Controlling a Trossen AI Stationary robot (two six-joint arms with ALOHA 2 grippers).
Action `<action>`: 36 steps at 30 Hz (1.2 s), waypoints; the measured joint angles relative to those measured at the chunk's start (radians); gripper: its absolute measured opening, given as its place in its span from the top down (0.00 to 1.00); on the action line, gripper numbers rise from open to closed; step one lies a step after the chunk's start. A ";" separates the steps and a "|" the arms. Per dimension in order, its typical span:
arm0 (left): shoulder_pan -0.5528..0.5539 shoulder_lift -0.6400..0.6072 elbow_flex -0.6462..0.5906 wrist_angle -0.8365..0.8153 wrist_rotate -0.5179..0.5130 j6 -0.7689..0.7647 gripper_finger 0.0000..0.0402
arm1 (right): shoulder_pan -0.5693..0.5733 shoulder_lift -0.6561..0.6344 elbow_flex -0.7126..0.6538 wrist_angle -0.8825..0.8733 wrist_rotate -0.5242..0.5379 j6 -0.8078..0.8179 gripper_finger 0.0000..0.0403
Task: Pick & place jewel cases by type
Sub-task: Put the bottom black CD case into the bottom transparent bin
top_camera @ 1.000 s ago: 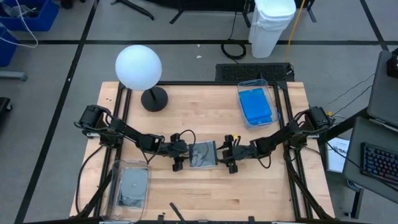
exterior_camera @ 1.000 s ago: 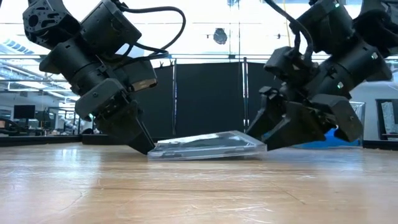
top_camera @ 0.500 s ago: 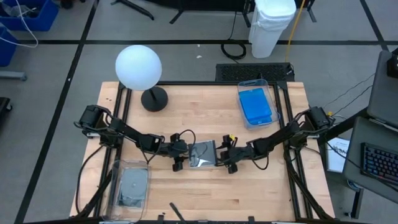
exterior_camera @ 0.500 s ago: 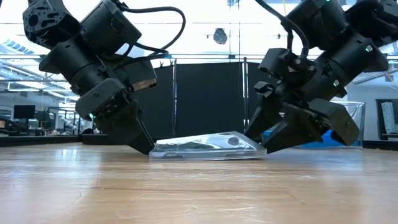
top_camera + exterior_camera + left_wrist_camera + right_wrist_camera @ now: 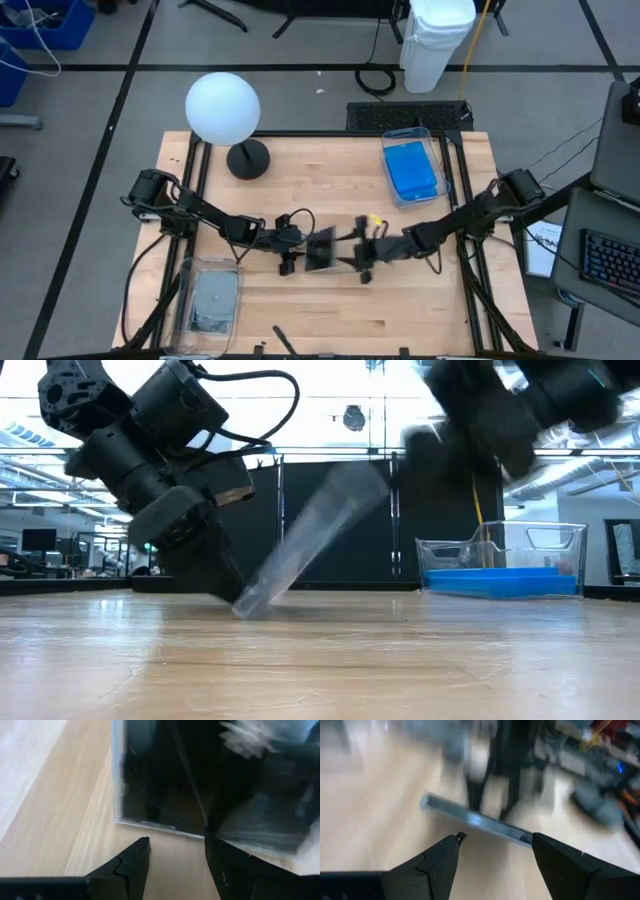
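Now you have dark jewel case (image 5: 322,250) at table centre, tipped steeply, lower edge on wood against left gripper (image 5: 287,252), raised edge toward right gripper (image 5: 362,262). Your left fingers (image 5: 131,862) spread apart, case edge just ahead. Right fingers (image 5: 440,857) also apart, gripping nothing. Blue cases (image 5: 412,168) in far-right bin (image 5: 432,148); grey ones (image 5: 212,298) in near-left bin (image 5: 184,290).

Dark jewel case (image 5: 165,785) just beyond the open left gripper (image 5: 175,855)
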 joint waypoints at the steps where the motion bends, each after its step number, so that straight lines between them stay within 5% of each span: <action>1: 0.001 0.005 0.003 0.020 0.006 -0.003 0.51 | 0.000 -0.004 0.001 0.021 -0.007 -0.003 0.40; 19: -0.005 0.002 0.000 0.018 0.005 -0.026 0.51 | -0.045 0.060 -0.012 -0.063 -0.014 0.017 0.40; 27: -0.005 0.001 -0.001 0.017 0.004 -0.023 0.51 | -0.216 0.060 -0.039 -0.063 -0.287 0.276 0.40; 36: -0.006 0.000 -0.001 0.015 0.003 -0.006 0.51 | -0.308 0.086 -0.102 0.300 -0.554 0.298 0.40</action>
